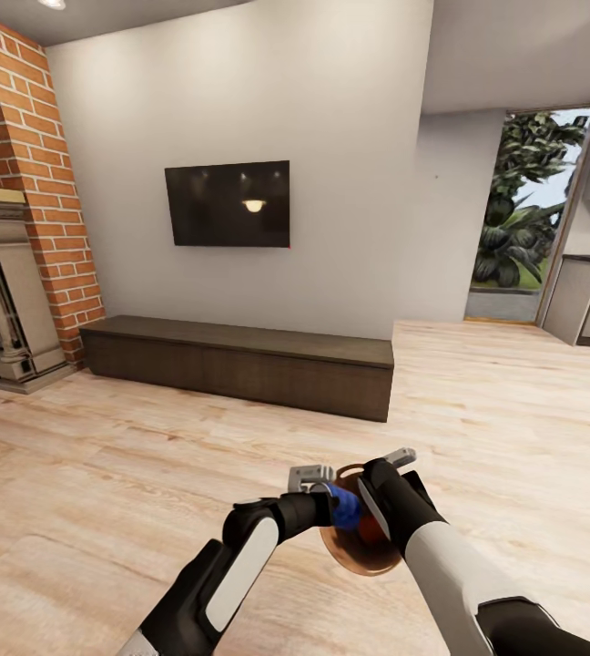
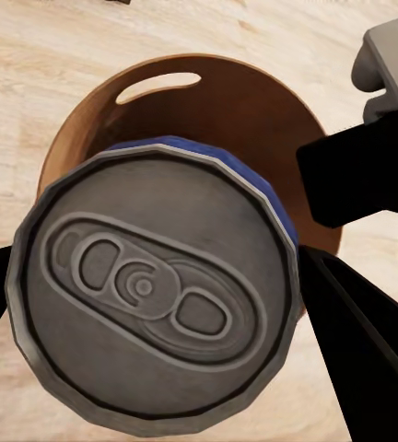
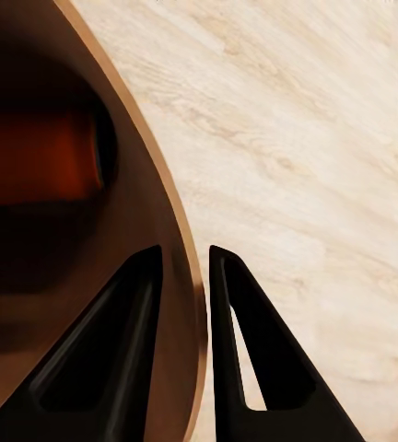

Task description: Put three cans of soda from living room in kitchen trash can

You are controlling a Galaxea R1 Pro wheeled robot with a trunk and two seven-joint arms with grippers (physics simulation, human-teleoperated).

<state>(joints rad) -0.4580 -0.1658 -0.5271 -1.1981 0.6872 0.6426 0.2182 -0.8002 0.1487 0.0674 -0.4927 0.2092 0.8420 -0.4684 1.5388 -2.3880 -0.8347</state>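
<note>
A: Two arms meet low over a pale wood floor [image 1: 104,474]. What do they carry?

B: Left end effector [image 1: 331,506] is clamped on a blue-sided aluminium soda can [image 2: 153,295], held directly over the brown round wastebasket [image 2: 254,110]. Right end effector [image 3: 185,267] pinches the basket's rim between closed fingers.

A: How will they handle?

B: Likely light, smooth, dentable; grip the can's sidewall. The thin rim looks stiff.

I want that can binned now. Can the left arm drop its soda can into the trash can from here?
Probably yes: the left gripper holds the soda can right above the trash can opening, which the right gripper grips by the rim.
</note>
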